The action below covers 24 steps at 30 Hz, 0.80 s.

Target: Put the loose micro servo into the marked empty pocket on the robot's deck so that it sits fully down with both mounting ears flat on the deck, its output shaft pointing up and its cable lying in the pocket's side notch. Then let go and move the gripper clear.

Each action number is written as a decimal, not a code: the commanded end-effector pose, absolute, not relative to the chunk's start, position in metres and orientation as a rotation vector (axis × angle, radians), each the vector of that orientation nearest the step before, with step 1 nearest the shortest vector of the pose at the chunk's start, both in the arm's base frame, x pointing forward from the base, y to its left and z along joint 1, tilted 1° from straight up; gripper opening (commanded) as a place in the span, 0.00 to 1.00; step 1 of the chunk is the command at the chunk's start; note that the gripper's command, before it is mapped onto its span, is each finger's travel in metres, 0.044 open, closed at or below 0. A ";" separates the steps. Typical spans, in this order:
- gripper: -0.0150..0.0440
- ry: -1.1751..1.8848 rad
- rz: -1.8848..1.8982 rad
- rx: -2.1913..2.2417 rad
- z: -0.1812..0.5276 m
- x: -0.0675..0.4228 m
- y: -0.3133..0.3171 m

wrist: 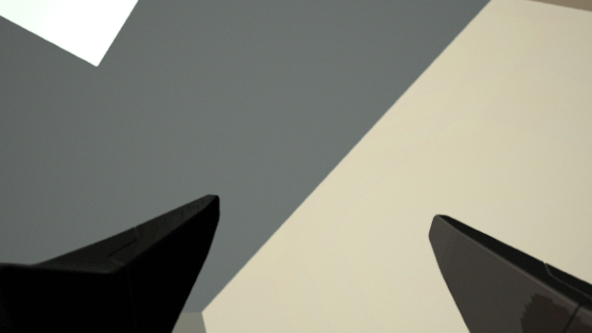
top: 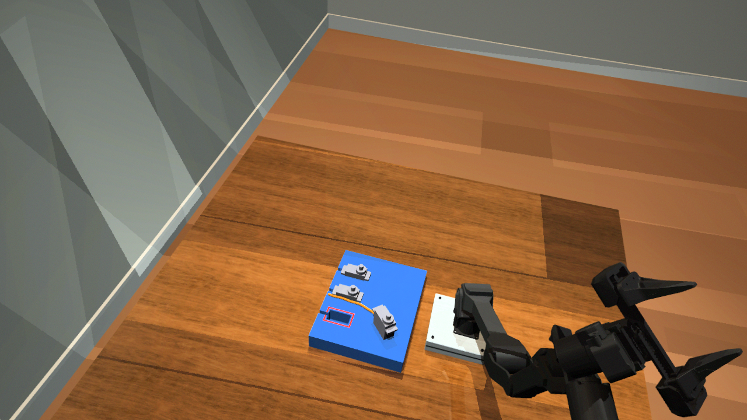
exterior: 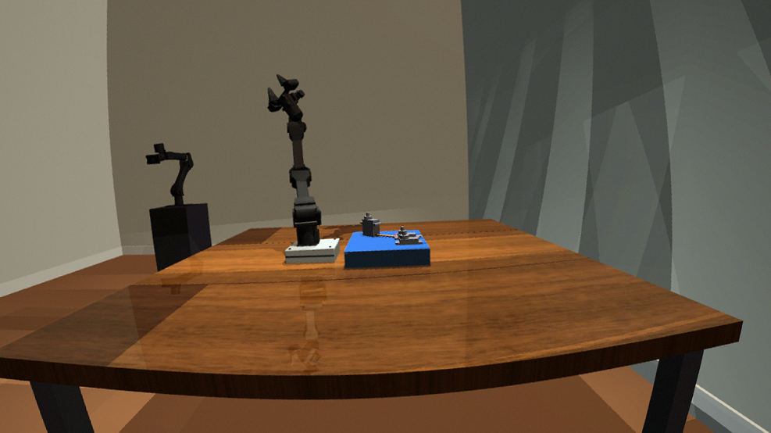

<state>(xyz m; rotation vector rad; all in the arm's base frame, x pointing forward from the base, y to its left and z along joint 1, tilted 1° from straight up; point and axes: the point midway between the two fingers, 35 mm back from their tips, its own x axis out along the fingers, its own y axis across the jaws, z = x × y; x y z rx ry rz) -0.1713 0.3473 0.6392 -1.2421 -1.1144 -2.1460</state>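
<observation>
A blue deck [top: 397, 308] [exterior: 374, 256] lies on the wooden table. The loose grey micro servo [top: 384, 321] [exterior: 369, 223] stands on the deck's near right part, its orange cable [top: 351, 301] trailing left. The red-marked empty pocket [top: 338, 317] is at the deck's front left, and the servo is outside it. Two other servos [top: 355, 270] [top: 346, 290] sit in pockets behind it. My gripper [top: 718, 319] [exterior: 288, 85] [wrist: 325, 215] is open and empty. It is raised high above the arm's base, pointing up at wall and ceiling in the wrist view.
The arm's white base plate [top: 443, 324] [exterior: 311, 250] stands right beside the deck. A second dark arm on a black pedestal [exterior: 181, 233] stands behind the table. A glass wall runs along one side of the table.
</observation>
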 end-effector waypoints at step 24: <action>1.00 -0.886 -1.864 -1.092 0.687 -0.156 0.208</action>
